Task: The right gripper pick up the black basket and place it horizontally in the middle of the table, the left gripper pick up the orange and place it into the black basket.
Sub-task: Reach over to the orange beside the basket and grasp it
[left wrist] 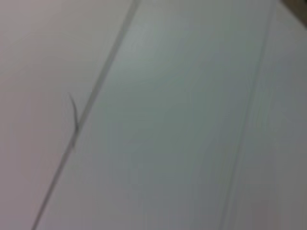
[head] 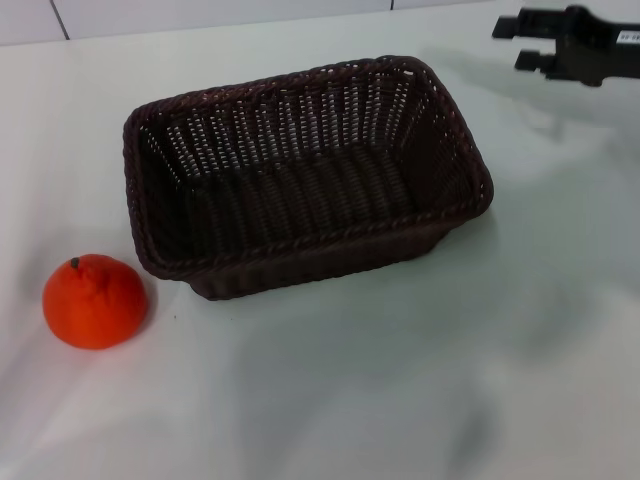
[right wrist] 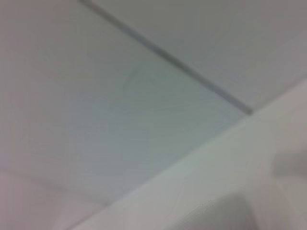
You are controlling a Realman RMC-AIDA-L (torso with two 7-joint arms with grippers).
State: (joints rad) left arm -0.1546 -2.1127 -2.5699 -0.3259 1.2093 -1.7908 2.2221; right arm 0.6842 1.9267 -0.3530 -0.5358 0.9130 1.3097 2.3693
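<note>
The black basket (head: 300, 175) lies lengthwise across the middle of the white table (head: 400, 380), open side up and empty. The orange (head: 95, 301) sits on the table just off the basket's near left corner, apart from it. My right gripper (head: 512, 42) hangs at the far right, above and behind the basket's right end, open and holding nothing. My left gripper is out of view in all views. Both wrist views show only blurred white surfaces with thin dark seams.
A pale wall with a seam (head: 60, 20) runs behind the table's far edge. The table's bare white top spreads in front of and to the right of the basket.
</note>
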